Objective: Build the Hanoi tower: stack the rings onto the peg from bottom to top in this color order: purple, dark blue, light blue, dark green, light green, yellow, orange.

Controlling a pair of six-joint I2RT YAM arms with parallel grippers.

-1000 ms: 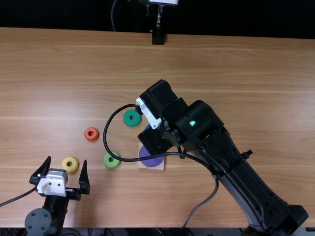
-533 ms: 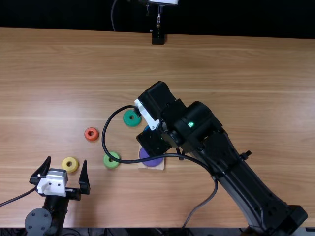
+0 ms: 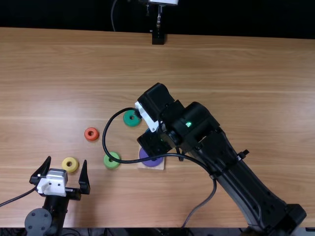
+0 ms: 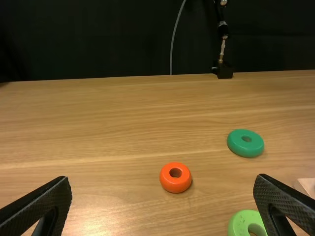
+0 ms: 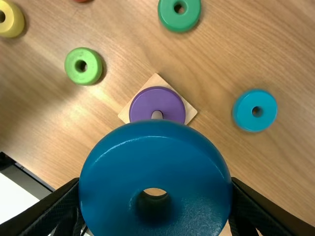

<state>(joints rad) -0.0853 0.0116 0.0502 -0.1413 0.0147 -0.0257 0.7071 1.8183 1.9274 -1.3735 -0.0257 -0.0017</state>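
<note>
Snugly, tool [image 3: 154, 142] around dark blue ring [image 5: 155, 164]

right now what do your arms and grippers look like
The right arm is black and boxy, with a green light, a white bracket and a looping black cable. The left arm is black too, with a round grey cap. The left gripper has tapered black fingers, textured inside, and a white mount.
</note>
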